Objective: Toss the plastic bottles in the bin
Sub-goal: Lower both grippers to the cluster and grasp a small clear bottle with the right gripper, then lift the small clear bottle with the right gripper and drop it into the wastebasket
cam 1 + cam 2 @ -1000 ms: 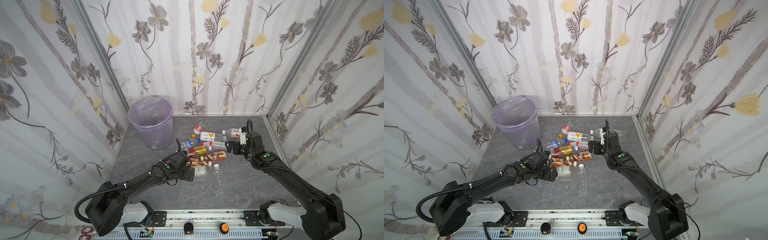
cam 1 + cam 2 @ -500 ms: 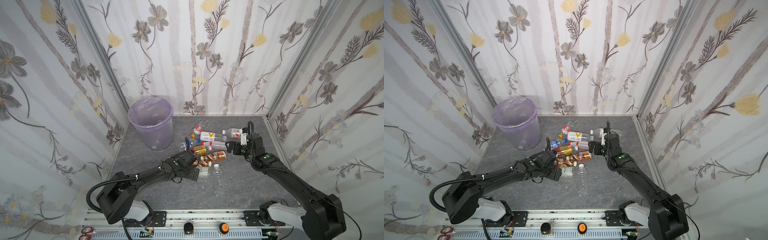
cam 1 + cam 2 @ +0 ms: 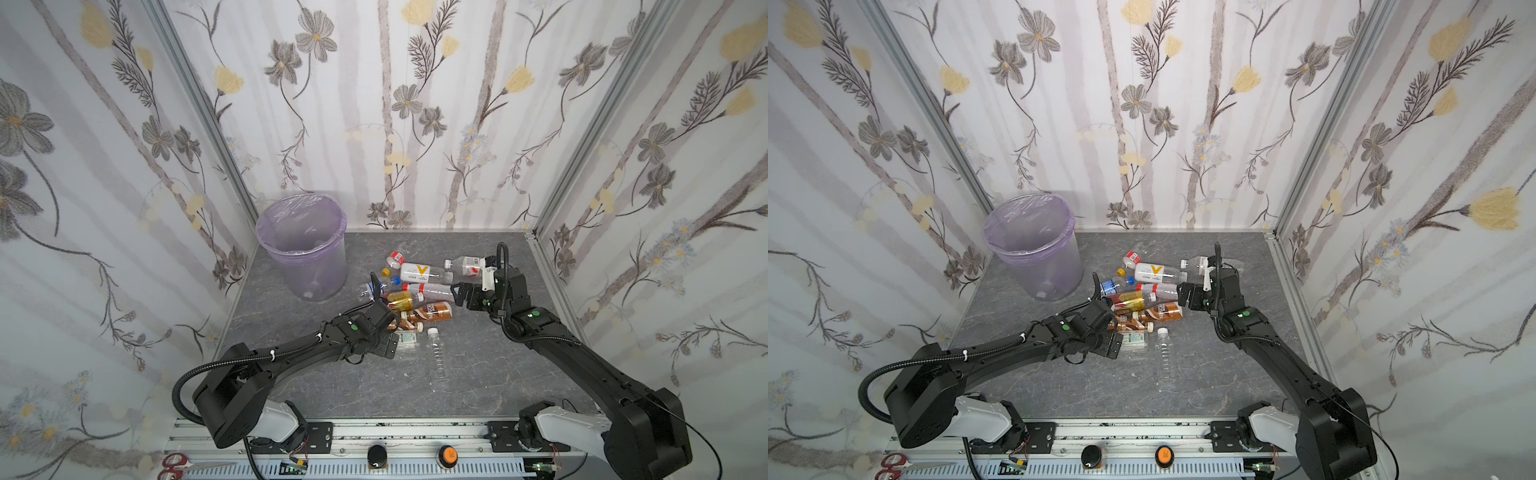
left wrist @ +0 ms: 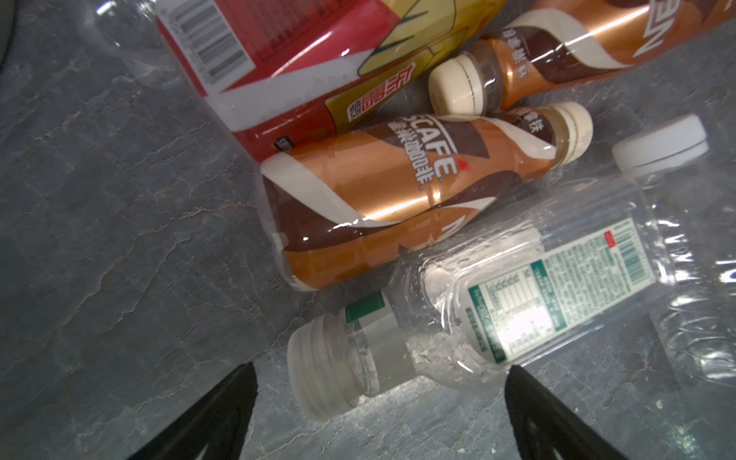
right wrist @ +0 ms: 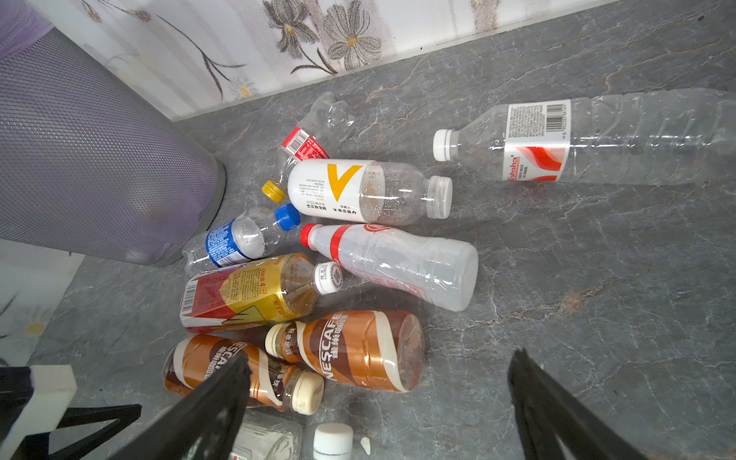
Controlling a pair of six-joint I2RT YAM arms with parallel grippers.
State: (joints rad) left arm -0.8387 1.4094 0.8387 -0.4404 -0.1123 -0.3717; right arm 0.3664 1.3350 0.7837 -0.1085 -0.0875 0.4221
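The plastic bottles (image 3: 415, 291) lie in a heap on the grey marbled tabletop (image 3: 478, 382), just beside the upright purple bin (image 3: 328, 266), which stands in the far left corner.

The left gripper (image 3: 390, 344) hangs low at the near edge of the heap, its fingers (image 4: 223, 418) spread wide and holding nothing. In its wrist view they flank the capped end of a clear bottle with a green-and-white label (image 4: 557, 286) of small print and a barcode. Touching that one lies a brown Nescafé bottle (image 4: 378, 191), reading "SCAFE" with Chinese characters. Beyond it is a red-and-gold bottle (image 4: 302, 67) with a barcode.

The right gripper (image 3: 462, 296) is likewise wide apart and empty, at the right of the heap. Its wrist view shows:
- a second Nescafé bottle (image 5: 358, 350);
- a white-labelled bottle with an orange V (image 5: 334, 187);
- a blue-labelled, blue-capped bottle (image 5: 231, 243);
- apart from the rest, a clear bottle lettered "ahaha" (image 5: 533, 143) in red.
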